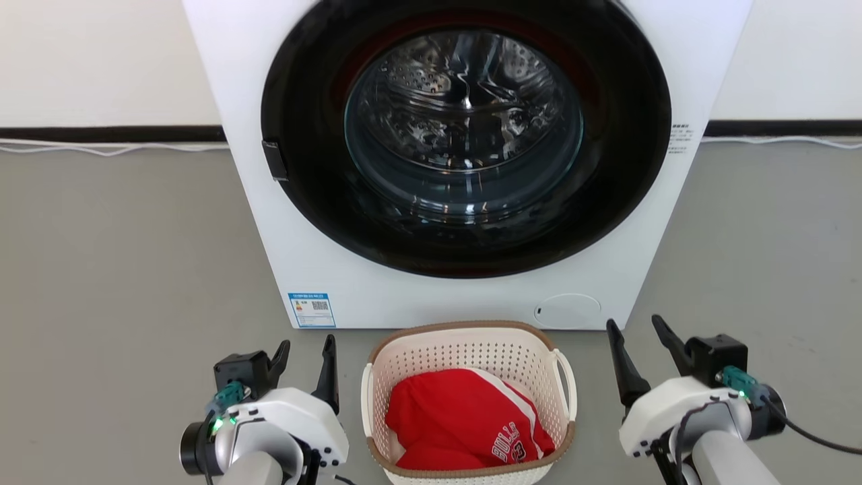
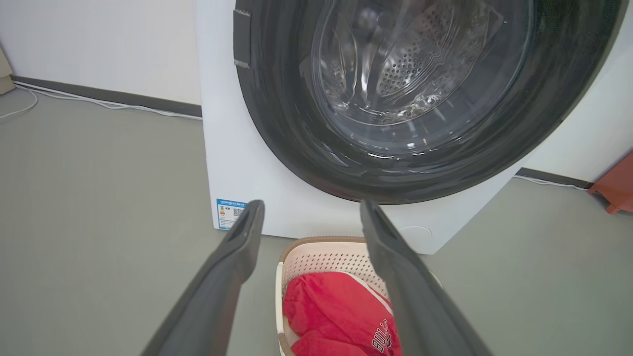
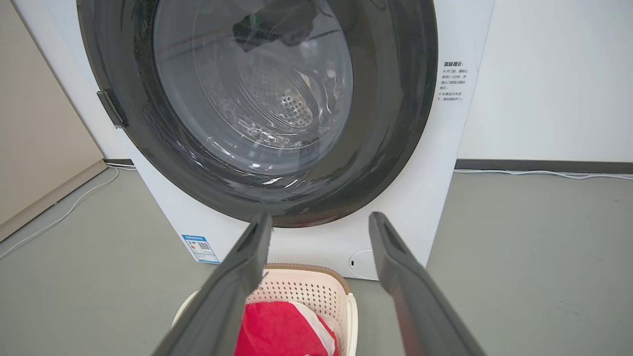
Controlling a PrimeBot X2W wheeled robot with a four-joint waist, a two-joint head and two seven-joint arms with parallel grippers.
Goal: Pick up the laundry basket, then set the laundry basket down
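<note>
The laundry basket (image 1: 465, 357), cream-white and perforated with a brown rim and white loop handles, stands on the grey floor just in front of the washing machine. A red jersey (image 1: 465, 421) lies inside it. My left gripper (image 1: 305, 347) hovers open to the basket's left, apart from its handle. My right gripper (image 1: 636, 329) is open to the basket's right, also apart. The basket (image 2: 321, 259) lies below and between the left fingers (image 2: 237, 242) in the left wrist view. The right wrist view has the basket (image 3: 309, 289) low between the right fingers (image 3: 390, 242).
A white washing machine (image 1: 323, 269) with a closed round dark door (image 1: 465, 135) stands right behind the basket. Grey floor (image 1: 121, 269) spreads out on both sides. White cables (image 1: 101, 147) run along the wall's dark skirting. A red-orange object (image 2: 615, 188) sits at the right edge of the left wrist view.
</note>
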